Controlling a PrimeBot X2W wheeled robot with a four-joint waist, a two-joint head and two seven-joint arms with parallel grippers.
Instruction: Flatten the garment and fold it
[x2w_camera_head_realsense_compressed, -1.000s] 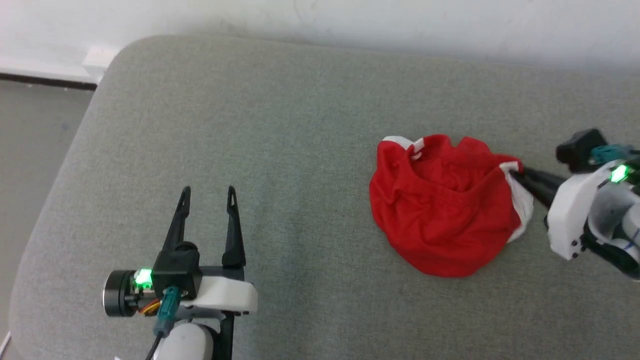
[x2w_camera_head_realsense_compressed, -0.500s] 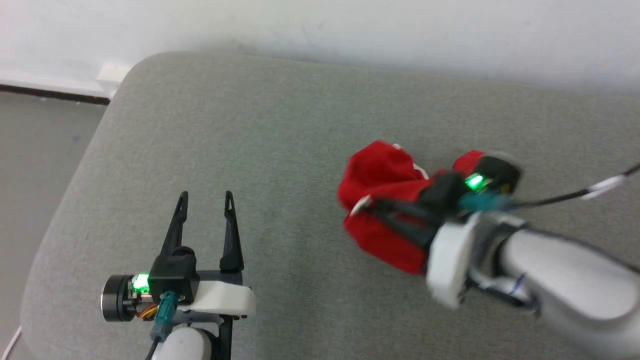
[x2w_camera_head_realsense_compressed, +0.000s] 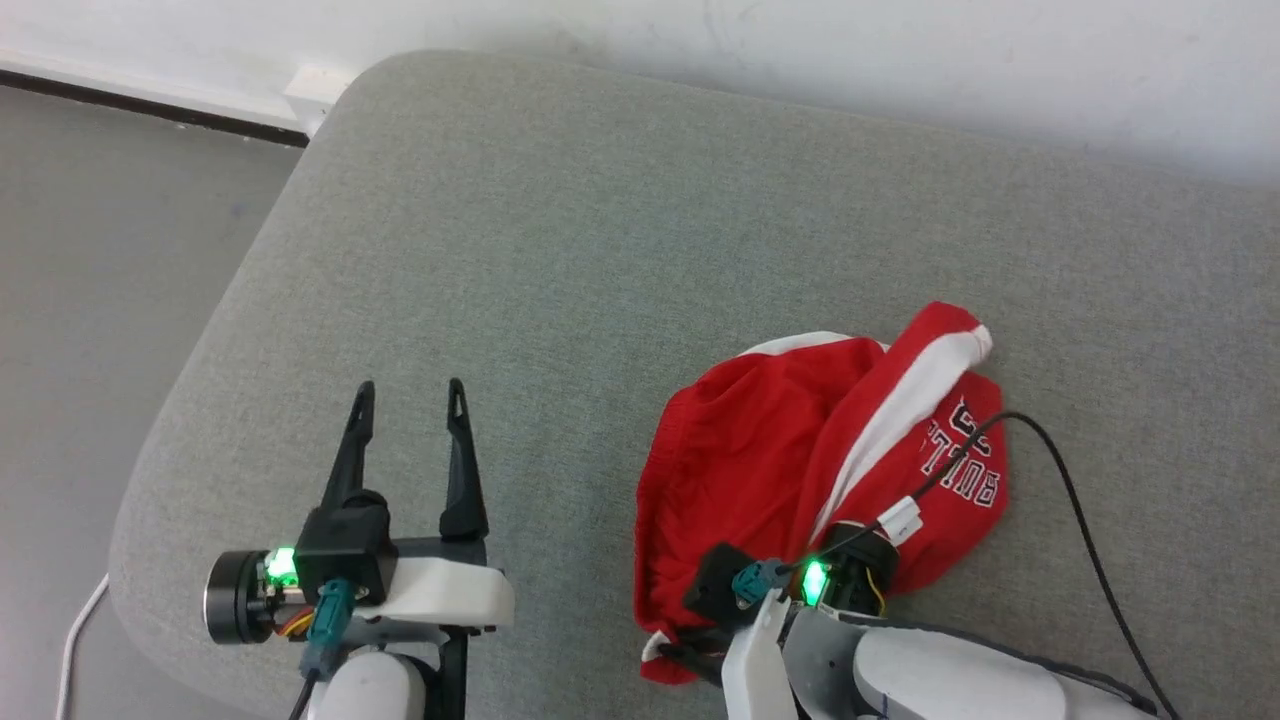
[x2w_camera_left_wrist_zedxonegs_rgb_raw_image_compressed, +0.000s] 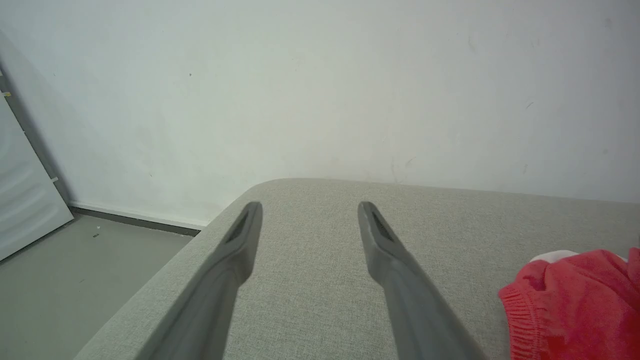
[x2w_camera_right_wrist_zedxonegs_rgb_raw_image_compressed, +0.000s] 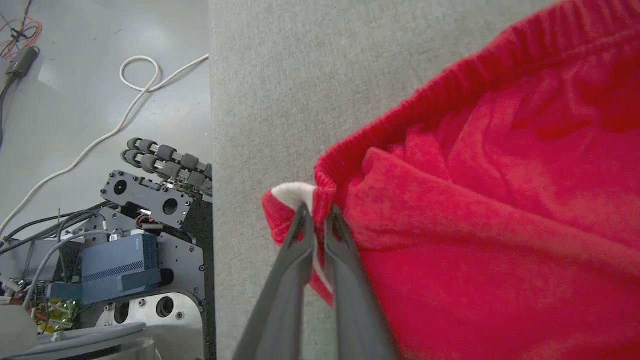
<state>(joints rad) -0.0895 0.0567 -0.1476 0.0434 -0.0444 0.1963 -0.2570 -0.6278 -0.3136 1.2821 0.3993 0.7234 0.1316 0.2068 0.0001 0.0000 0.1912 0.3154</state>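
red mesh shorts with white side stripe (x2w_camera_head_realsense_compressed: 790, 470) bunched on grey fabric cushion (x2w_camera_head_realsense_compressed: 600, 250), light and floppy; right gripper (x2w_camera_right_wrist_zedxonegs_rgb_raw_image_compressed: 317, 216) clamped on waistband corner (x2w_camera_right_wrist_zedxonegs_rgb_raw_image_compressed: 326, 181), left gripper (x2w_camera_head_realsense_compressed: 408, 392) apart, best takes the far waistband end.

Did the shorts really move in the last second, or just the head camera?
Yes. Measured from the far-left corner of the cushion, the shorts lie nearer the front edge and further left, with the right gripper shut on them.

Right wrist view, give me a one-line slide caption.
Right gripper pinches the waistband corner of the red shorts on the grey cushion.
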